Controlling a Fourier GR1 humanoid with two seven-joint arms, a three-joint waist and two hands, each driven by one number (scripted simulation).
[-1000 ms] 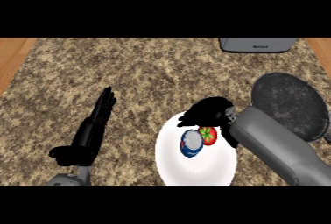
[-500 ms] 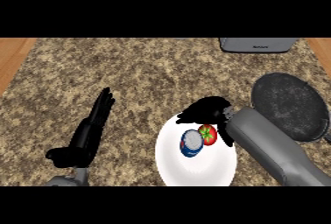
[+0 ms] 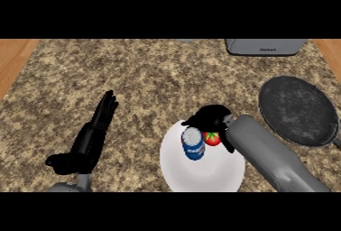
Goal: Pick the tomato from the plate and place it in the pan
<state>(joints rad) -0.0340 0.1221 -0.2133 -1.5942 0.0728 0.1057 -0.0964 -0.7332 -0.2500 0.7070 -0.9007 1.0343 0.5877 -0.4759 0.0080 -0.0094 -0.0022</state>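
Tomato (image 3: pixel 212 139) sits on the plate (image 3: pixel 200 173), in its upper part, touching or just beside a blue-and-white can (image 3: pixel 193 143) on its left; your right hand (image 3: pixel 212 118) is directly over it, fingers curled down around the tomato's top and right side; part of the fruit is hidden under the hand, so you can't confirm full contact; read it as closing on the tomato, lift not yet made, by my judgement.

Pan (image 3: pixel 299 109) lies to the right on the counter (image 3: pixel 146 76), well apart from the plate; it's dark and shallow, nothing visible in it.

Left hand (image 3: pixel 93 135) rests at the left of the view, fingers straight and held together, holding nothing; ignore it.

Grey appliance (image 3: pixel 265 46) at the top edge, clear of the path.

Risks from here, as I judge them:
- can is right against the tomato; fingers closing on the left side could catch the can too, tip it or drag it along;
- tomato is round and smooth; a grip mostly from above and one side could let it roll out on lift, likely toward the can;
- forearm lies across the plate's right edge; swinging toward the pan low could nudge the plate;
- pan rim is low; release too early or too near the rim and the tomato may roll off onto the counter.
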